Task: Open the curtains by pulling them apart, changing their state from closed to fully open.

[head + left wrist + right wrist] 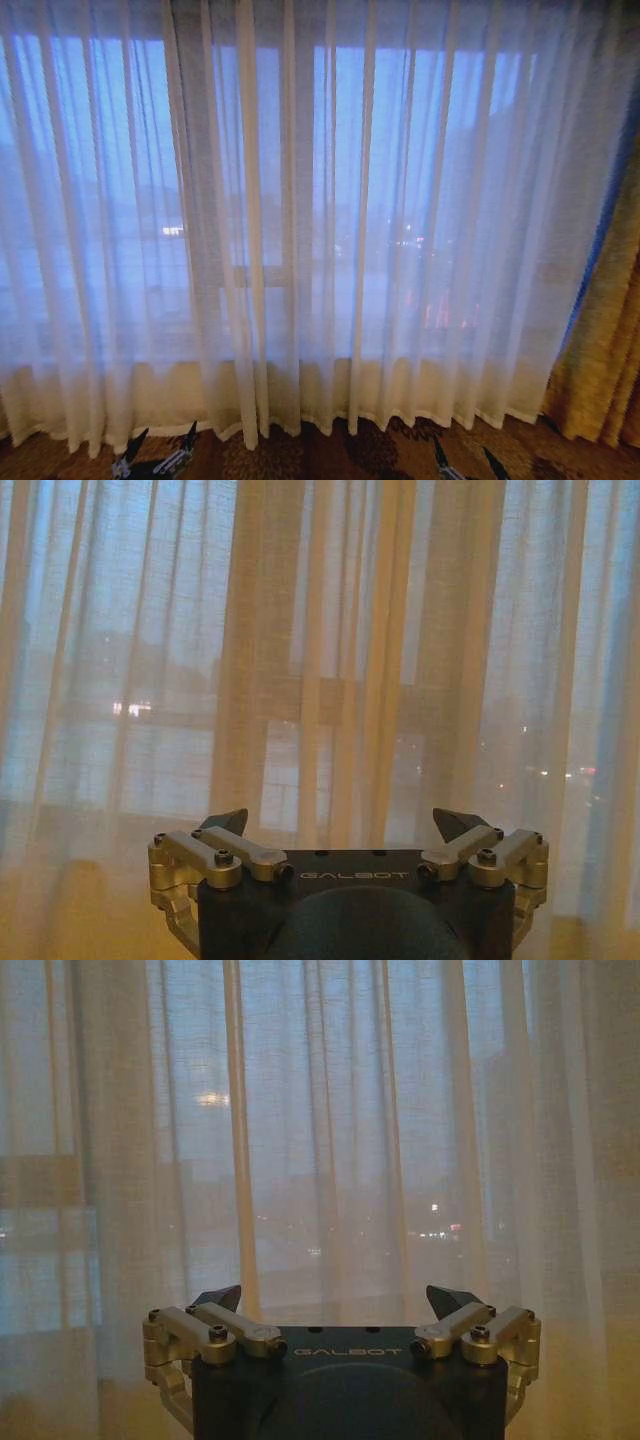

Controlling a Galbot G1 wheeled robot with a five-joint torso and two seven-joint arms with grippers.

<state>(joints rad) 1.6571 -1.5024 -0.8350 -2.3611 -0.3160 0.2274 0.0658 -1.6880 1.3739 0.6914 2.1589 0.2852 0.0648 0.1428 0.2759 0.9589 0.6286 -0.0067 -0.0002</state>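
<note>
GALBOT is printed on both my wrist housings. My left tool (160, 448) sits low above the patterned floor (330, 455), fingers spread, grasping nothing. The curtains (300, 220) hang closed across the window ahead, blurring the lights outside. My right tool (470, 462), cut off below, is likewise released. A golden drape (605, 330) hangs far right.

text: "GALBOT" | on: left gripper (347, 832) body | also: right gripper (340, 1307) body

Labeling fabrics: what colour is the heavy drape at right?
Golden-brown drape, beside the sheer white curtains; best in the head view.
</note>
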